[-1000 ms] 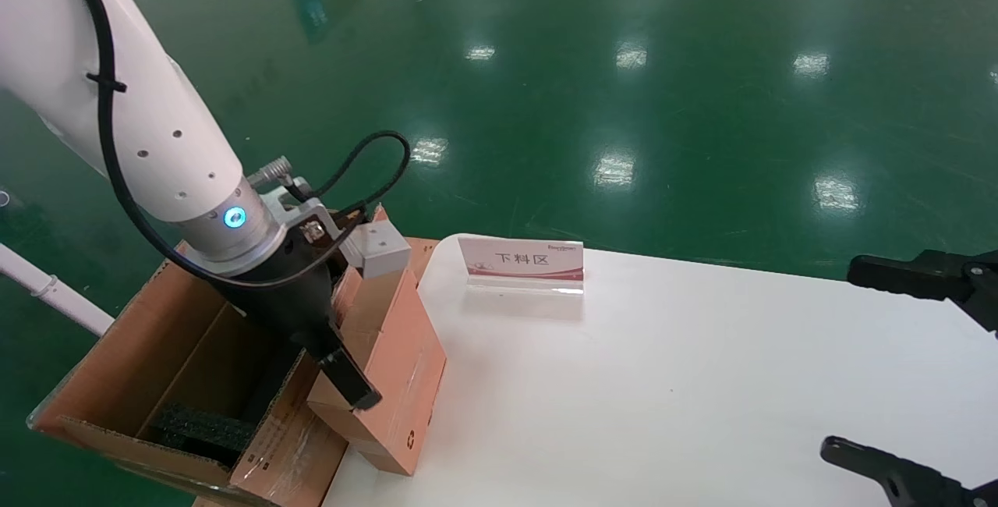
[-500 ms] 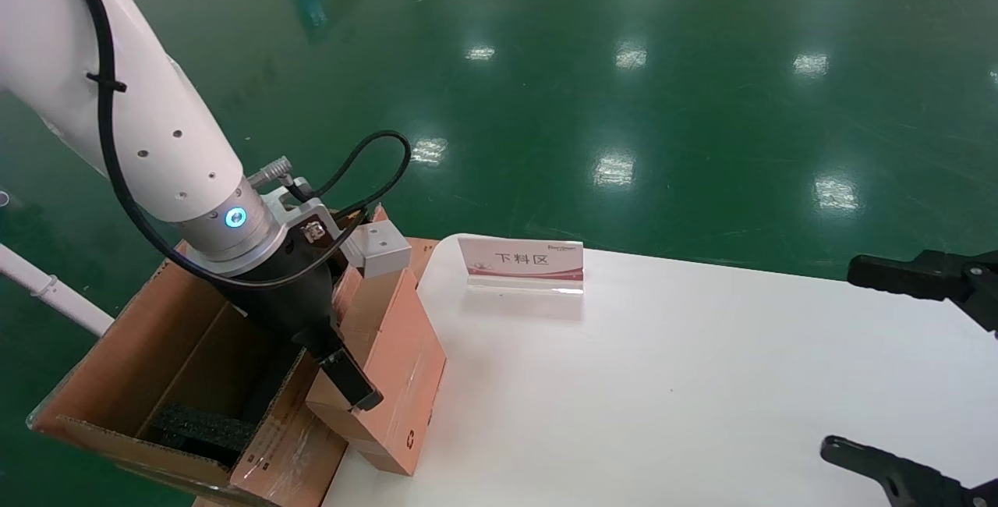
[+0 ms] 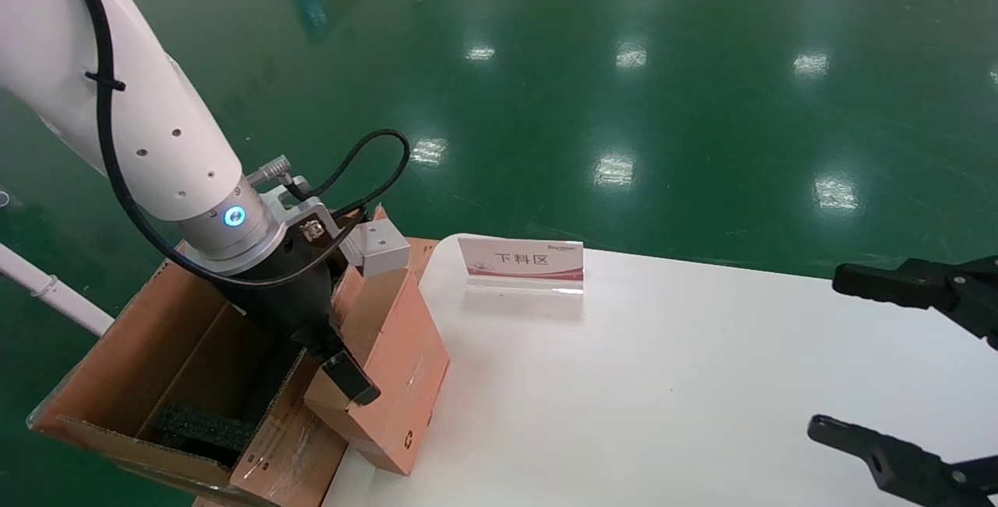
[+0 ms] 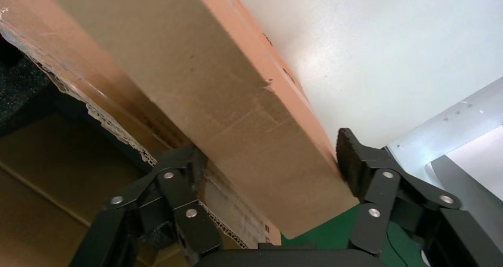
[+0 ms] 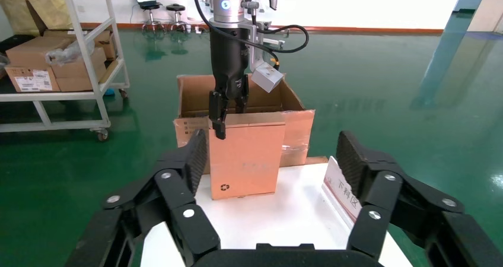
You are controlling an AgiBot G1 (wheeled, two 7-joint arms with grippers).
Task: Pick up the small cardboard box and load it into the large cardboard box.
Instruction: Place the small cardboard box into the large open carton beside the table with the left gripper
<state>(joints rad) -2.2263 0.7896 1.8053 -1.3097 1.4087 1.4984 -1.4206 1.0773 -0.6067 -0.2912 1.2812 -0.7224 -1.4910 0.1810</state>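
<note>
The left tool (image 3: 348, 379) was closing on the small box (image 3: 390, 382) at the desk (image 3: 663, 382) edge, needing a higher lift to clear the big box's (image 3: 117, 382) flap; the right tool (image 3: 897, 370) hung spread.

warehouse/factory floor | glossy green floor (image 3: 624, 62) | shelf rack (image 5: 65, 53) stacked with cartons (image 5: 35, 71)

Large cardboard box (image 3: 195, 351) cut by frame edge

Large cardboard box (image 3: 168, 351) flap against small cardboard box (image 3: 390, 370); white table (image 3: 702, 382) beyond.
</note>
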